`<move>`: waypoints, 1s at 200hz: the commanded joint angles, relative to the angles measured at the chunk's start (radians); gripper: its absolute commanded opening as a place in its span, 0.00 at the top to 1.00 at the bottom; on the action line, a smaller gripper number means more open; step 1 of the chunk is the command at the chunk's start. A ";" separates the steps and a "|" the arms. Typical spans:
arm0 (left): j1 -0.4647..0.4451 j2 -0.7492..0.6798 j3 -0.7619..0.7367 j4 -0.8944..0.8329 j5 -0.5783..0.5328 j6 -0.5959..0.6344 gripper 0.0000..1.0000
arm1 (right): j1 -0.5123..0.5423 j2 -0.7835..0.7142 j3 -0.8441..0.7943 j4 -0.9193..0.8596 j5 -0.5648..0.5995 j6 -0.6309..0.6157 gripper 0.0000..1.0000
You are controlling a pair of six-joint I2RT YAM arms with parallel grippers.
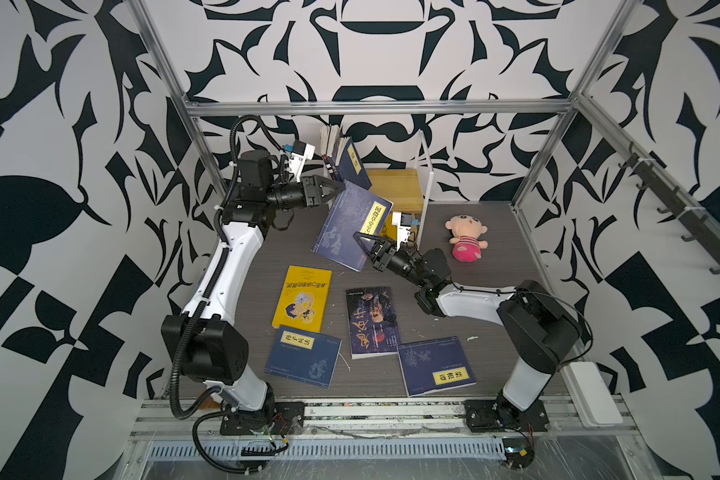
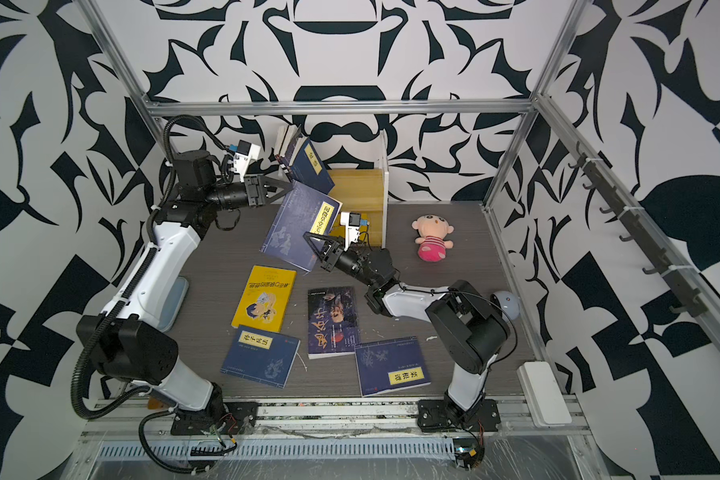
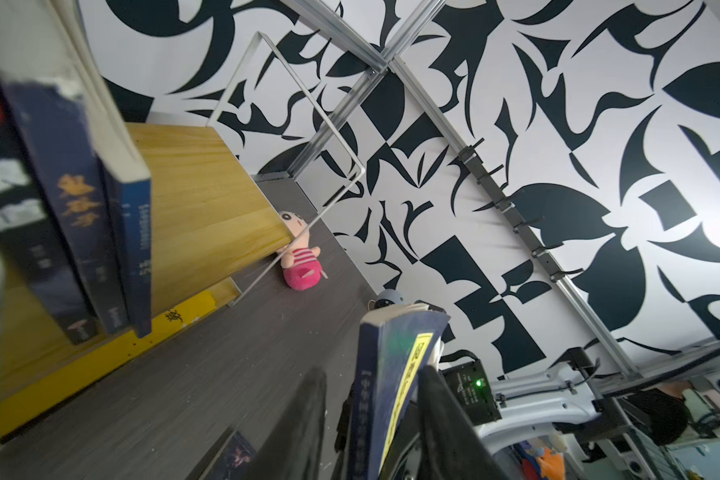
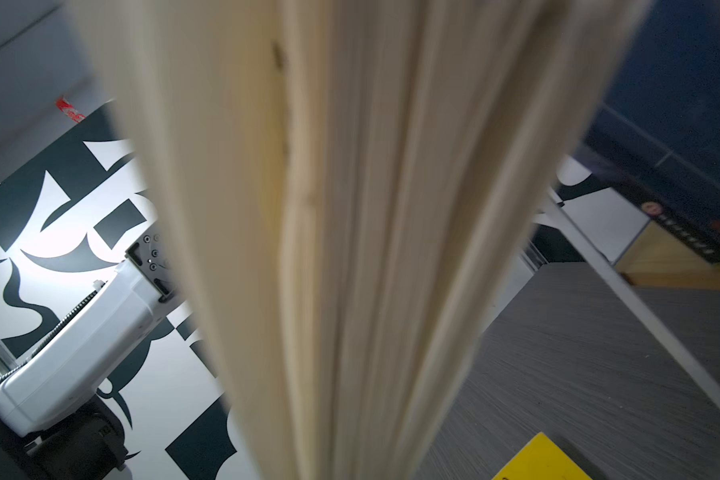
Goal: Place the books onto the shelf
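Top views both show four loose books (image 1: 302,297) lying flat on the table (image 1: 474,257), nearest the arm bases. Just beyond them the right gripper (image 1: 360,244) is pressed together on the near edge of a raised navy book (image 1: 350,224), and its pages fill the right wrist view. This book hangs tilted with its cover up, its long axis running from that gripper away toward the back wall. At its far corner the left gripper (image 1: 336,190) has its fingers (image 3: 304,415) spread to either side of the edge. The left wrist view shows a gap there, so I judge that the right arm alone carries the book. Farther back stands the shelf (image 1: 400,191), just past the book's far end and a little to the right. Upright books (image 1: 352,166) crowd the left of its top board, with bare wood beside them. That bare stretch lies ahead and rightward of the right gripper, so the right arm looks best placed to stand the book up and push it away into the space.
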 commanded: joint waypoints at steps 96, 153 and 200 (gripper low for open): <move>-0.070 -0.003 0.273 -0.912 -0.186 1.049 0.00 | -0.048 -0.320 0.178 -1.260 -0.391 -0.996 1.00; -0.144 -0.011 0.211 -1.070 -0.206 1.235 0.00 | -0.048 -0.304 0.237 -1.443 -0.458 -1.113 1.00; -0.169 -0.025 0.139 -1.060 -0.282 1.225 0.00 | -0.049 -0.277 0.299 -1.506 -0.504 -1.153 1.00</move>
